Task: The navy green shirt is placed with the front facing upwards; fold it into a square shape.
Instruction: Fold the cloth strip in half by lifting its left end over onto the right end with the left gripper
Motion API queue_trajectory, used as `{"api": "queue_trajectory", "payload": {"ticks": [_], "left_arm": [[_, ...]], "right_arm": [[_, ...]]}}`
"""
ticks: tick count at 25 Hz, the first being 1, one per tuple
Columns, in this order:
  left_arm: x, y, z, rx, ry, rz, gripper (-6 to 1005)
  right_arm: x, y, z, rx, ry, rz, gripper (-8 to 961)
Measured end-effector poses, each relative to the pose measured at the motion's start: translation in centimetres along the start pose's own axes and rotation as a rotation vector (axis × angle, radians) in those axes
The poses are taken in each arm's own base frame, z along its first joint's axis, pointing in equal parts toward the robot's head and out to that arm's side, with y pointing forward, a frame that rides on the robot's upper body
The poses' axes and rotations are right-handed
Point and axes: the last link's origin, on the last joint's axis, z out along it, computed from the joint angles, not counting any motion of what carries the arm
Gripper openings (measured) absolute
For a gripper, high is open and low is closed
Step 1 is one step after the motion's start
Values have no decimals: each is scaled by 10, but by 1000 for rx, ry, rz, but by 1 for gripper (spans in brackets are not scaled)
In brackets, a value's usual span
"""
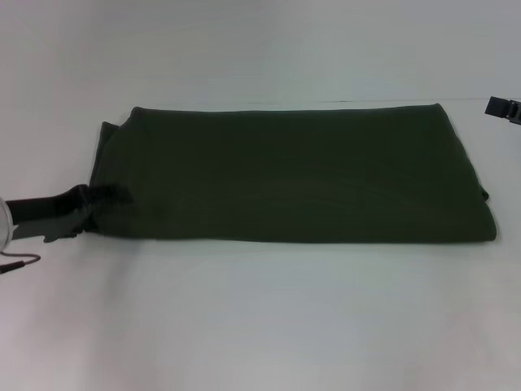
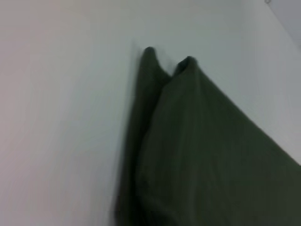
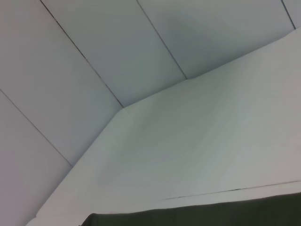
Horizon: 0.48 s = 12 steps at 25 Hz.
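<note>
The navy green shirt [image 1: 301,175] lies on the white table as a long, flat band running left to right, with only plain dark green cloth showing and no lettering. Its left end is slightly bunched, with two small peaks of cloth [image 2: 169,63] in the left wrist view. My left gripper [image 1: 102,202] is low at the shirt's near left corner, touching or overlapping the cloth edge. My right gripper [image 1: 503,107] shows only as a dark tip at the picture's right edge, apart from the shirt's far right corner. A strip of the shirt [image 3: 197,217] crosses the right wrist view.
The white table [image 1: 260,326] stretches wide in front of the shirt and behind it. A thin red-black cable [image 1: 20,262] hangs by my left arm. Pale wall panels [image 3: 94,47] rise beyond the table's far edge.
</note>
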Motion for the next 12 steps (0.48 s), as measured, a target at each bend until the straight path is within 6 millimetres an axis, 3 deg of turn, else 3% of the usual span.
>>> {"api": "queue_trajectory", "payload": {"ticks": [7, 12], "left_arm": [[7, 9, 1, -24, 6, 28, 883], [2, 2, -2, -17, -1, 20, 883]], "right_arm": [[0, 0, 0, -1, 0, 0, 904], [0, 0, 0, 2, 0, 1, 904]]}}
